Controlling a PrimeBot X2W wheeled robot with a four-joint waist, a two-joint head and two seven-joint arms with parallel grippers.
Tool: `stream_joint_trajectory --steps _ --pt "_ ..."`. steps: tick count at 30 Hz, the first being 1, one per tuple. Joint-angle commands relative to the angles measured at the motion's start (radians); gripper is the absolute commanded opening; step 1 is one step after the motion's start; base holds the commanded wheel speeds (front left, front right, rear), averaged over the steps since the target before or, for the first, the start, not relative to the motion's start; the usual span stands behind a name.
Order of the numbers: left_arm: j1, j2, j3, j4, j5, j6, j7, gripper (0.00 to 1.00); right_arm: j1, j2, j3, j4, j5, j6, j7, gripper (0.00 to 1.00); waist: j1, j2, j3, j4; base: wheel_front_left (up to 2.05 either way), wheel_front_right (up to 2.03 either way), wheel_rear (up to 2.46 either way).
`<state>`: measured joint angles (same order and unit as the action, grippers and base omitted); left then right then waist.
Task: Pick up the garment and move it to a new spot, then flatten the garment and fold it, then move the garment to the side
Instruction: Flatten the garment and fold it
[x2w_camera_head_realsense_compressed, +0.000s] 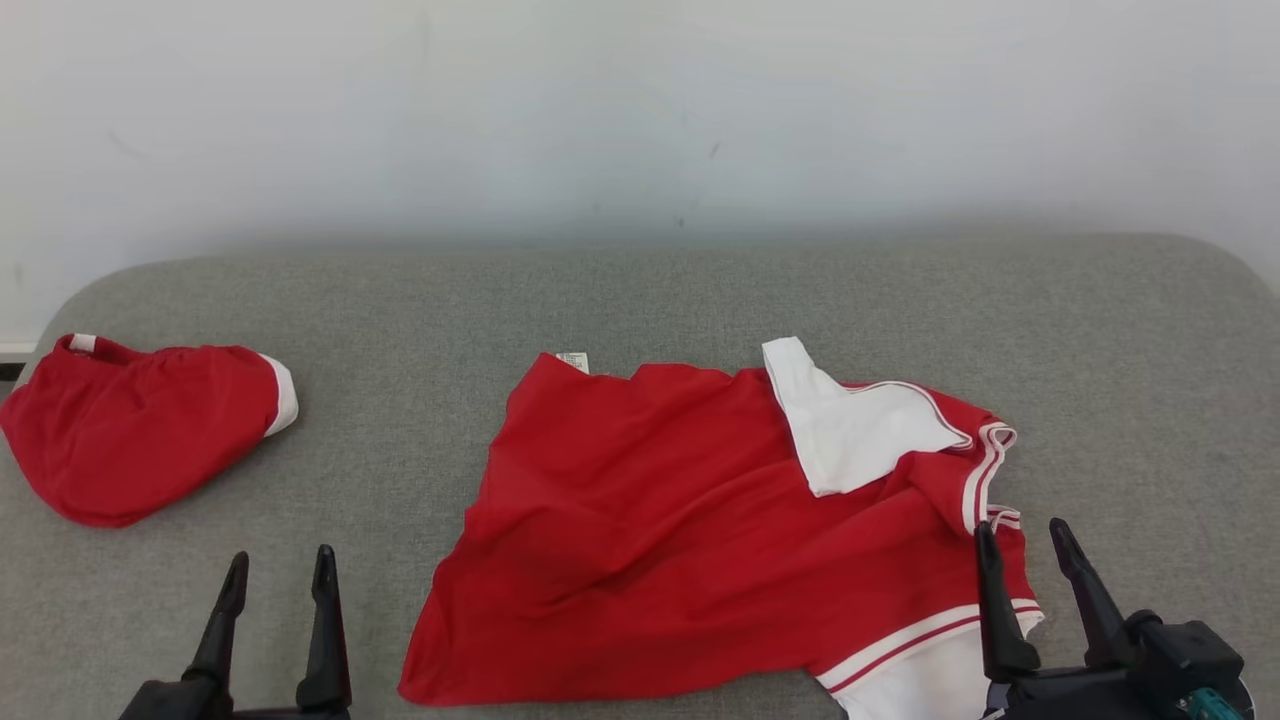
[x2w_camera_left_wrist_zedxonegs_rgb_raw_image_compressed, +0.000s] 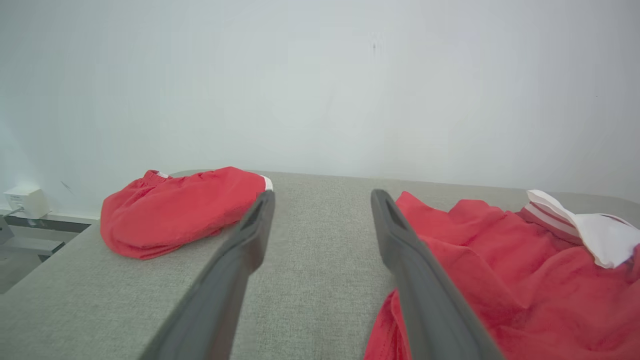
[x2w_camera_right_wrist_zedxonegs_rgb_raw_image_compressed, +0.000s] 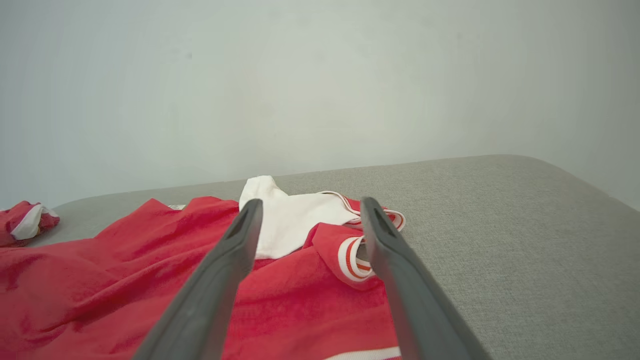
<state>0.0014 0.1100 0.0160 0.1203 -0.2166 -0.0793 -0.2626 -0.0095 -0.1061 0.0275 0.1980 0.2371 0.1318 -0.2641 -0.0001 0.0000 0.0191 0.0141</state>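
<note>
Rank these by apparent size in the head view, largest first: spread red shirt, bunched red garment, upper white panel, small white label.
1. spread red shirt
2. bunched red garment
3. upper white panel
4. small white label
All lie at similar depth, so nearness hardly skews this.

The shirt (x2w_camera_head_realsense_compressed: 650, 520) is red with a white panel and red-and-white striped trim. The smaller garment (x2w_camera_head_realsense_compressed: 130, 430) is red, white-edged. The table (x2w_camera_head_realsense_compressed: 640, 300) is plain grey; the wall (x2w_camera_head_realsense_compressed: 640, 100) off-white.
</note>
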Motion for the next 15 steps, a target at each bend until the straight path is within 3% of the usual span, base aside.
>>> stream_joint_trajectory --steps 1,15 --pt "0.015 -0.001 0.005 -0.004 0.010 -0.001 -0.003 1.00 0.011 -0.005 0.004 -0.006 -0.006 -0.002 0.000 1.00 0.0001 0.0000 -0.015 -0.012 0.00 0.00 0.00" --pt "0.079 0.007 0.035 -0.026 0.059 -0.034 -0.003 1.00 0.056 -0.052 0.034 -0.046 -0.010 -0.002 0.000 1.00 0.0001 0.0000 -0.044 -0.038 0.00 0.00 0.00"
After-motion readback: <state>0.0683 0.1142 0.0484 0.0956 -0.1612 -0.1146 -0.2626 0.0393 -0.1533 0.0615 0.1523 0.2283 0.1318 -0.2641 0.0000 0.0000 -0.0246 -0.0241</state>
